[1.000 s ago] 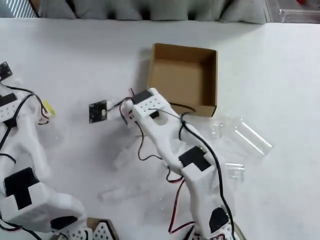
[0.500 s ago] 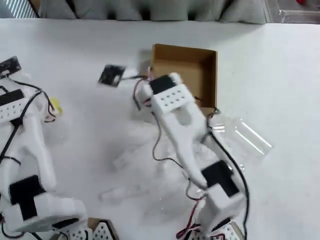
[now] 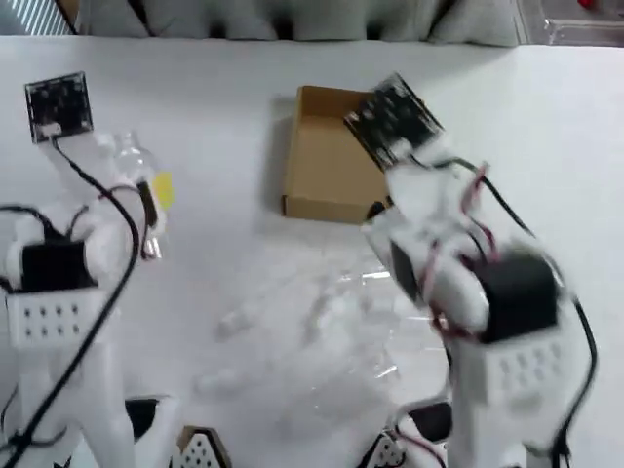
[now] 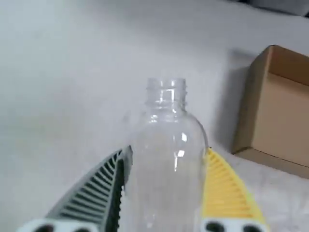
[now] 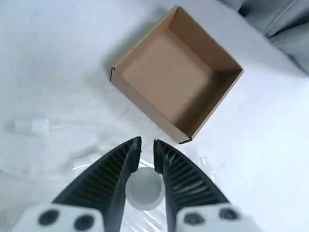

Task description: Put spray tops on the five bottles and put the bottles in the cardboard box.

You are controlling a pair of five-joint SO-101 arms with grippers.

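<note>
While a bottle (image 4: pixel 166 125) is clamped in the left gripper (image 4: pixel 167 151), a spray top (image 5: pixel 143 192) is pinched in the right gripper (image 5: pixel 147 143).
The cardboard box (image 5: pixel 169 82) is seen nearby.

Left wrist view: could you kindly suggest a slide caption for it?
Left claw grips a clear, uncapped bottle, cardboard box beyond.

White table (image 3: pixel 546 146), grey cushions (image 3: pixel 292 18) behind, clear plastic tray (image 3: pixel 570 24) at far corner

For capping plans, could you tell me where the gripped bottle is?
The bottle is at the high view's left, in the left gripper, left of the cardboard box.
</note>
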